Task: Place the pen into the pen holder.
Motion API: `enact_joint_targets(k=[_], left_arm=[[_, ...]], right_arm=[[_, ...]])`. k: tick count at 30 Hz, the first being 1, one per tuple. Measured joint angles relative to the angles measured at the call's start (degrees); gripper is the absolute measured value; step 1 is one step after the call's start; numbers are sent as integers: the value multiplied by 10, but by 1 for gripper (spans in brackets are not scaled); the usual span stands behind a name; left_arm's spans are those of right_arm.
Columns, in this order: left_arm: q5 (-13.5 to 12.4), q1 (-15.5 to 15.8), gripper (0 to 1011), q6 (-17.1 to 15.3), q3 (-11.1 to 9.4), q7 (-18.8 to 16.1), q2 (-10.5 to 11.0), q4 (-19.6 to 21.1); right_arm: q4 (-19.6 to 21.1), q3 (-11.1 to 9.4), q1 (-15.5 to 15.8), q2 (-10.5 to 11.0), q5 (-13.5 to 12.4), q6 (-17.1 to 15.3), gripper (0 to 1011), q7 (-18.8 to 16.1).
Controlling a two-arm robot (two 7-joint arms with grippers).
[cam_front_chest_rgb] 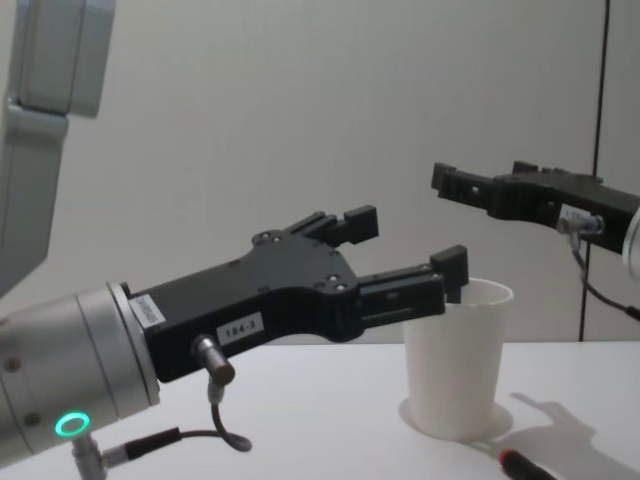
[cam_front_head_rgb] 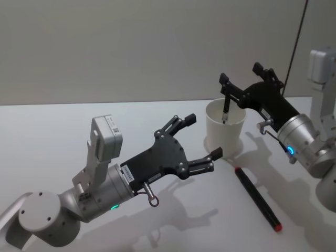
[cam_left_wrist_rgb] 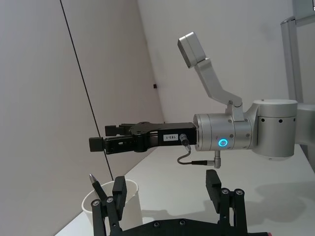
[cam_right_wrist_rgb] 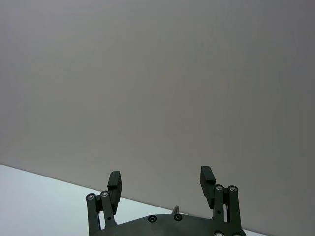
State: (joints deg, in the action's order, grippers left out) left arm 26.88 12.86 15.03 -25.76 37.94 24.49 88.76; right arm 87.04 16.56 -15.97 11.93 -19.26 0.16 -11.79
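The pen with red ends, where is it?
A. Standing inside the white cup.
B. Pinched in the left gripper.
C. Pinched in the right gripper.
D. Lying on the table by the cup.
D: the pen with red ends lies flat on the table beside the pen holder, while the left gripper and right gripper are open and empty.

You get two white stickers (cam_front_chest_rgb: 241, 327) on the black body of the left gripper (cam_front_chest_rgb: 405, 243) in the chest view; one reads roughly "184-3", middle digit unsure. Another sticker (cam_left_wrist_rgb: 171, 138) sits on the right gripper (cam_left_wrist_rgb: 101, 137) in the left wrist view, reading roughly "183-1".
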Motion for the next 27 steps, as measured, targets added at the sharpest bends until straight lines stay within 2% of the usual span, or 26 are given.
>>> enact_joint_targets(k=[8, 27], left_arm=[[-10, 0, 1001, -11, 0, -25, -2, 3], [-68, 3, 1001, -70, -1, -166, -12, 20]], right_arm=[[16, -4, 18, 8, 3, -2, 1001, 9], [100, -26, 118, 52, 20, -15, 1002, 56]])
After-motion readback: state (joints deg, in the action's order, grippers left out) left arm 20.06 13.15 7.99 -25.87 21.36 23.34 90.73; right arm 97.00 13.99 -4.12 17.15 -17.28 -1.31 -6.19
